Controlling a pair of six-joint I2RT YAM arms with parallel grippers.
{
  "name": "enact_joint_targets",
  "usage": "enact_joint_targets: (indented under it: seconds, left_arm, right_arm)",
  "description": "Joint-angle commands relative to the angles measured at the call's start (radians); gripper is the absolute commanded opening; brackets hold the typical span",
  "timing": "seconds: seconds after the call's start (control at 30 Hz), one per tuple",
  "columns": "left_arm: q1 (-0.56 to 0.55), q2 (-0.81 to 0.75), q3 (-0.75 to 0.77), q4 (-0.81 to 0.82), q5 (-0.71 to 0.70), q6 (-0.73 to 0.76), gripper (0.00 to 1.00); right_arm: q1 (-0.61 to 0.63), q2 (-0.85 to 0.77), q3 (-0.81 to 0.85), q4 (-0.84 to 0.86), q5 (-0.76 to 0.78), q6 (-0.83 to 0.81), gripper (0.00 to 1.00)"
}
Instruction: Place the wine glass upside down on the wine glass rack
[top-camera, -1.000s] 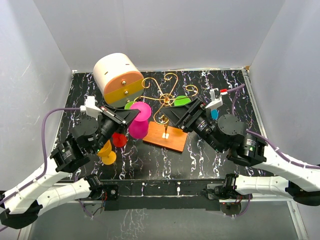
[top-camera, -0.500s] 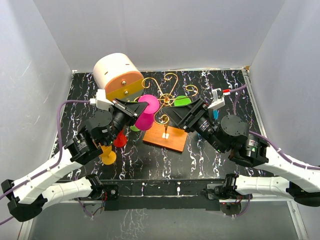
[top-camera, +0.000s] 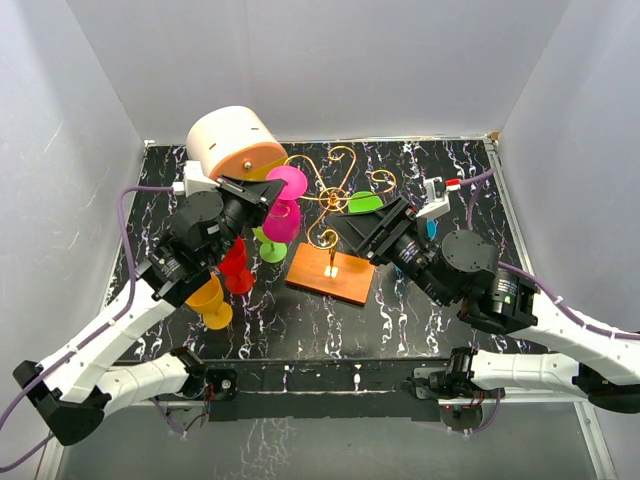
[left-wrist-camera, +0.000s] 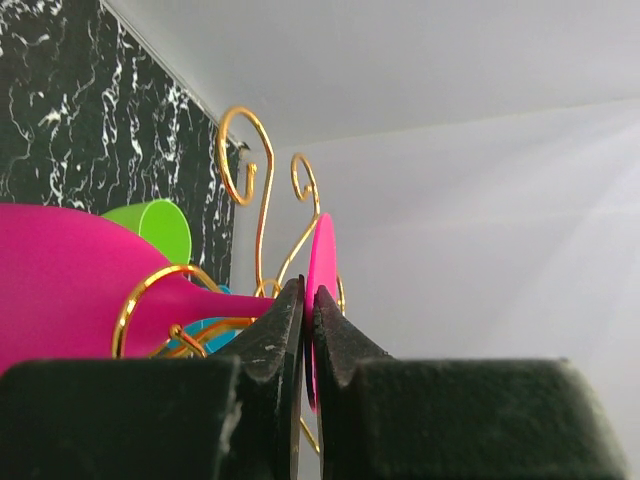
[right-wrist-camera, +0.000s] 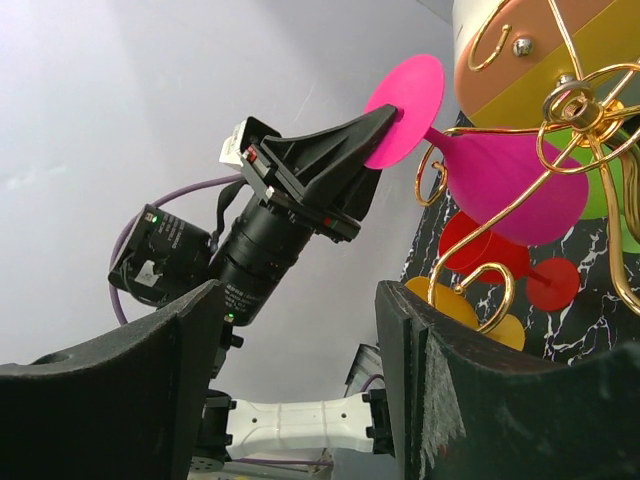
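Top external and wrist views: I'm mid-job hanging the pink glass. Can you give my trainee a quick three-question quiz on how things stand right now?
1. Multiple choice: which part of the pink plastic wine glass does the left gripper pinch? A the bowl, B the stem, C the flat round foot.
2. True or false: the right gripper is clamped on the gold wire rack.
3. Fill the gap: the rack stands on a flat rectangular base coloured ____.

Key: 1 C. 2 False: its jaws stand open with nothing between them. 3 orange.
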Motion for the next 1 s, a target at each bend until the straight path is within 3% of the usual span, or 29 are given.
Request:
enact_joint_targets:
  seconds: [0.0, 0.4, 0.97]
  left_arm:
    - [0.05, -0.033, 0.011, 0.016, 0.04, -0.026, 0.0]
    - [0.078, -0.115, -0.047, -0.04, 0.037, -0.064, 0.0]
    - [0.078, -0.115, -0.072, -0.071, 0.177, -0.05, 0.0]
  right_arm:
    - [0.004, -0.014, 0.018, 0.028, 0.003, 0.003, 0.59]
    - [0.004, -0.008, 0.006, 0.025, 0.012, 0.008, 0.59]
    - [0.004, -0.011, -0.015, 0.033, 0.011, 0.016, 0.59]
